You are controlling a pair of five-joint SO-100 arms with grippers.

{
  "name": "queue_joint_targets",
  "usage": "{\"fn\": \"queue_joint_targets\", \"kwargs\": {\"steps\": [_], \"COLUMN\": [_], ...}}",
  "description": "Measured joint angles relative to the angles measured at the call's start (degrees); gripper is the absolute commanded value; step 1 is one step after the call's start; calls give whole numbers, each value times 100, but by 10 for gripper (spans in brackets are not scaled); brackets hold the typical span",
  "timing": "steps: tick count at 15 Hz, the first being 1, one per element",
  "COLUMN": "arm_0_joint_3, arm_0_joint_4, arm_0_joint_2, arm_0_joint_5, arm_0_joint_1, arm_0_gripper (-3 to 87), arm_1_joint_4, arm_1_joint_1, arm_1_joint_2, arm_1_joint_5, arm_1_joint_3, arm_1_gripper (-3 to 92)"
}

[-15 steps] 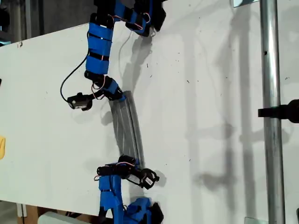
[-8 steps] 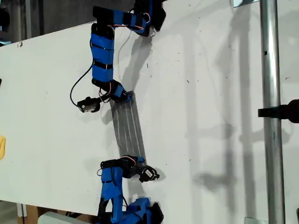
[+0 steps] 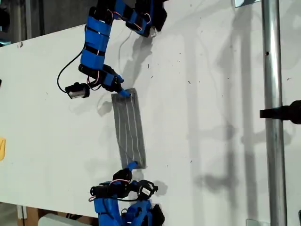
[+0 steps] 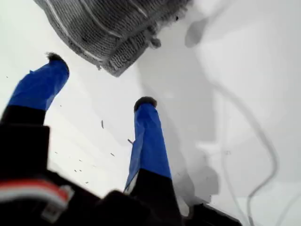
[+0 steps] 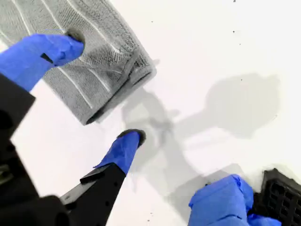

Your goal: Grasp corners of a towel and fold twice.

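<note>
The towel lies flat on the white table as a narrow folded grey strip with white stripes. My first gripper is at the strip's far end, toward the exterior view's top. It is open and empty, and its fingers stop just short of the folded corner. My second gripper is at the strip's near end, also open. One of its fingertips hovers over the towel, while the other is over bare table beside the corner.
A vertical metal pole with a black clamp stands at the exterior view's right. The table runs on past that view's left, with a yellow object on it. A thin cable hangs off the first arm.
Both grippers have let go of the towel. It was held stretched between them and now lies flat. The first arm swung toward the exterior view's left, and the second drew back toward its bottom.
</note>
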Motion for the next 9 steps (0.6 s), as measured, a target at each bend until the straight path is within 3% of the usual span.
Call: {"fn": "queue_joint_targets", "kwargs": {"steps": [3,5,6,9], "arm_0_joint_3": [905,1354,1600,2619], "arm_0_joint_4": [70,0,-114,-940], "arm_0_joint_2": [1775,2733,3155,4351], "arm_0_joint_5": [-958,-1670,-2109,-2944], "arm_0_joint_1": [659,1459,1837,3340], "arm_0_gripper": [216,119,43,2], "arm_1_joint_4": [404,765,1037,2004], "arm_1_joint_1": [97,-105,-624,-2347], "arm_1_joint_2": [1811,3700,4474,5344], "arm_1_joint_5": [677,1617,2259,4597], "arm_1_joint_3": [1433,2479,2663,3103], "arm_1_gripper": [323,313,325,343]}}
